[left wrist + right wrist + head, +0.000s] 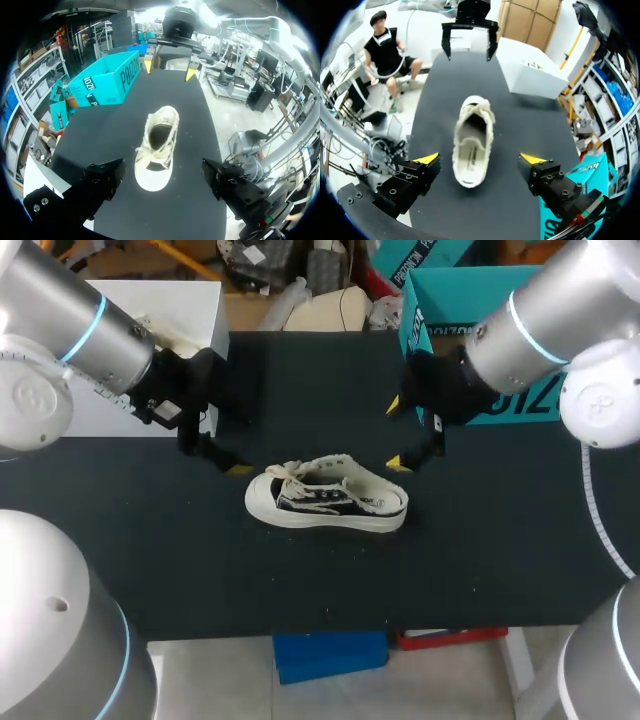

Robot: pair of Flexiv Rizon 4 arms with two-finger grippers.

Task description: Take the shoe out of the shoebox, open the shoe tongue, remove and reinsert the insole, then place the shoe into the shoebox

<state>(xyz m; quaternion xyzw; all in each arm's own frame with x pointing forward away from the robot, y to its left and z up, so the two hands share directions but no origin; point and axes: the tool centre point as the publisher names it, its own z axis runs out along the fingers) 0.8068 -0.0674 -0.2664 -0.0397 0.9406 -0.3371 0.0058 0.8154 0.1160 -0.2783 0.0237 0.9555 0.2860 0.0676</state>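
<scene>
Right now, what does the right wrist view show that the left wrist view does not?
Only the right wrist view: the insole inside the shoe, seen from the heel. Only the left wrist view: the toe cap and the laces seen clearly, and the long side of the teal shoebox. Both: the shoe upright on the black table, with the left gripper and the right gripper open at its two ends, not touching it.
</scene>
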